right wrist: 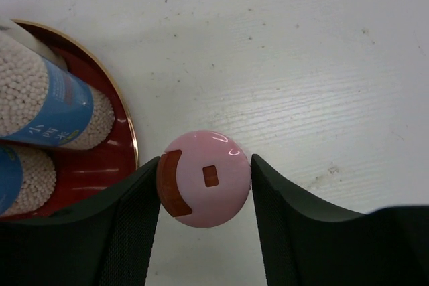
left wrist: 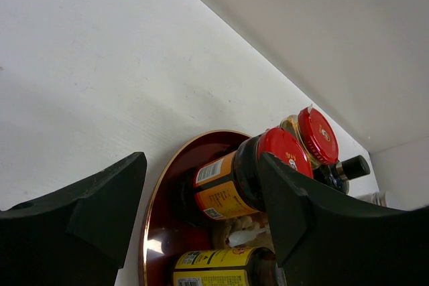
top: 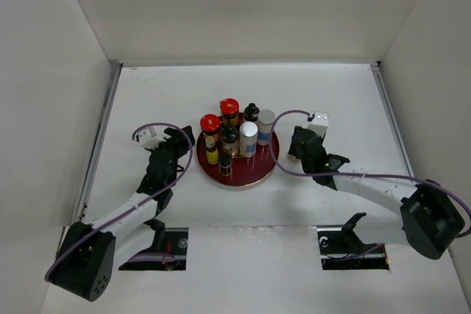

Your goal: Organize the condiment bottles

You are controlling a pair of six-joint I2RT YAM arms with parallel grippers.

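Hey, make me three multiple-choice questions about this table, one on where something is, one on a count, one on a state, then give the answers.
1. Where is the pink bottle relative to the plate?
A. on it
B. on the table just outside its rim
C. far off by the left arm's base

2. How many jars on the plate have red caps?
A. one
B. two
C. four

3. How is the left pincer?
A. open, gripping nothing
B. shut on a yellow bottle
C. out of view

Answers:
1. B, it sits off the rim between the right pincer's fingers.
2. B, two red-capped jars show from above.
3. A, its fingers stand wide apart.
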